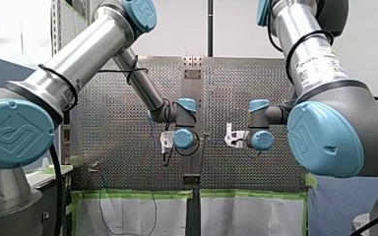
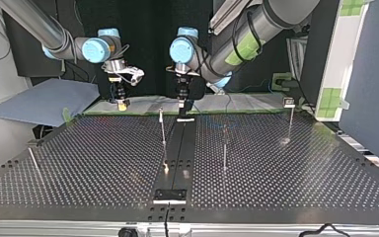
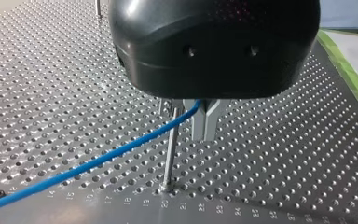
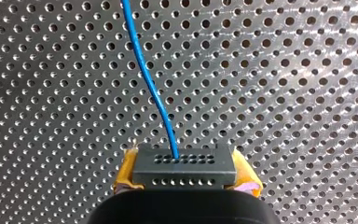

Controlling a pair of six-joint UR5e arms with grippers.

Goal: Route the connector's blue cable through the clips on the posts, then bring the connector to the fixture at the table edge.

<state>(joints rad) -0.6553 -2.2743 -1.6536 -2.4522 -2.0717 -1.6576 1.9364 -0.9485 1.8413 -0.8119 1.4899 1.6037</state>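
Right now your right gripper [image 4: 186,184] clamps the dark grey rectangular connector [image 4: 185,169] between its yellow pads [image 4: 127,170]. The thin blue cable [image 3: 98,161] leaving it is pinched in your closed left gripper [image 3: 205,125], just beside the slim metal post [image 3: 170,154].

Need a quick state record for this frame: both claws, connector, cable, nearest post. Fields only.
right claw: shut on the connector, yellow pads on either side of it
connector: dark block with rows of holes, cable leaves its front face
blue cable: one free stretch ahead of the connector, another ending at the left claw
left claw: shut on the blue cable, close beside a post
post: upright, cable crosses it near its top, clip hidden by the claw's body
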